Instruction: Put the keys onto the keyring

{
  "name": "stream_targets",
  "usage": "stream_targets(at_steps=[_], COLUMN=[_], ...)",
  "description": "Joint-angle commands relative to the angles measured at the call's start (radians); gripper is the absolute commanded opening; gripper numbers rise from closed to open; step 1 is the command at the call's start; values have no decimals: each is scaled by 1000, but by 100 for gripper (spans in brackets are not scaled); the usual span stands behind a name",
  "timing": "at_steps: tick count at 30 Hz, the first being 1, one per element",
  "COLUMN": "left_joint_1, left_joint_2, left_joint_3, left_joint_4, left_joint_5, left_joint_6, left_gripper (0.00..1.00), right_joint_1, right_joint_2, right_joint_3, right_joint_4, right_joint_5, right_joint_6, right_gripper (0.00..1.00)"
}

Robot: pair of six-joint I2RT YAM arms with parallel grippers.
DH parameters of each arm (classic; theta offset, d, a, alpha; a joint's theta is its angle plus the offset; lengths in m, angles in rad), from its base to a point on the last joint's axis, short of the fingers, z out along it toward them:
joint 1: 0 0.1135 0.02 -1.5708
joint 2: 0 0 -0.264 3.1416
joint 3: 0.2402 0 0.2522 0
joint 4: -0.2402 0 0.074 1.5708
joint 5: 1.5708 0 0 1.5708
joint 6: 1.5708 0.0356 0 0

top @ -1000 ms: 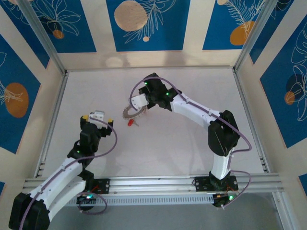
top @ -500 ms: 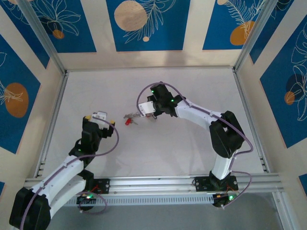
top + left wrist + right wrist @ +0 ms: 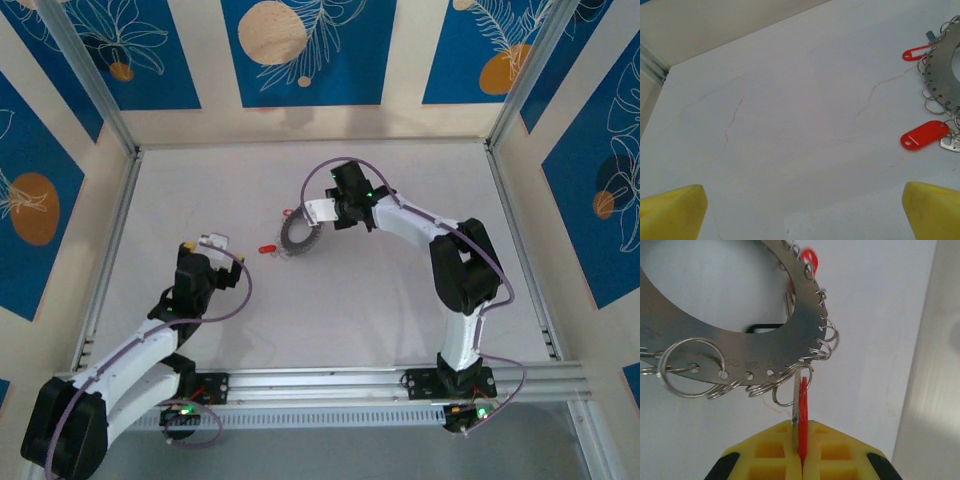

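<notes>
The right gripper (image 3: 801, 437) has its yellow pads (image 3: 775, 440) pressed together on a key (image 3: 803, 390). The key is seen edge-on as a thin red plastic head with a silvery strip against it, and its upper end meets a small wire loop at the rim of the keyring (image 3: 715, 347). The keyring is a flat grey metal disc with a large round hole. Its band is punched with a row of small holes along the outer edge, and most of these holes carry a thin split ring, which gives the rim a chain-like look. Faint stamped numbers show on the band. In the top view the keyring (image 3: 298, 236) sits near the middle of the table (image 3: 380, 290), with the right gripper (image 3: 318, 212) at its 1 o'clock edge. The disc is tilted, not lying flat. A second key (image 3: 268, 248) with a red head lies at the ring's 8 o'clock, and a third key (image 3: 289, 212) lies at its 11 o'clock. The left gripper (image 3: 213, 243) is at the ring's 9 o'clock, well apart from it. In the left wrist view the left gripper (image 3: 800, 215) has its yellow fingertips (image 3: 670, 210) spread wide with nothing between them. The keyring (image 3: 940, 75), the second key (image 3: 924, 135) and the third key (image 3: 915, 51) sit at that view's 3 o'clock edge.
</notes>
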Motion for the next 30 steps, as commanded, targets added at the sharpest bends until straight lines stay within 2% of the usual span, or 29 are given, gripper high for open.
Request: stream_targets(at_steps=[1,7,13,17,21,26,30], left_joint_1=[15,18,21,22,22,24,24], left_joint_2=[4,12,20,24,31,56,78], left_joint_3=[27,36,37,35,32,40,66], left_joint_4=[29,23,26,27,32,40,20], left_joint_5=[15,13,16,12,-19,-35,4], left_joint_6=[19,37,33,33,24,45,86], left_gripper=[100,100,99,100,100,100,100], right_joint_1=[-33,-116,-158,-178,-173,-173,-176], right_joint_2=[9,3,-14,-29,-88,-183,-291], right_joint_3=[-37,-162,-275,-364,-417,-492,-528], right_joint_4=[8,94,141,179,137,145,144], right_joint_5=[-24,-12,3,30,106,140,126], right_joint_6=[-34,-60,11,62,194,313,398], right_gripper=[0,0,14,31,33,34,35])
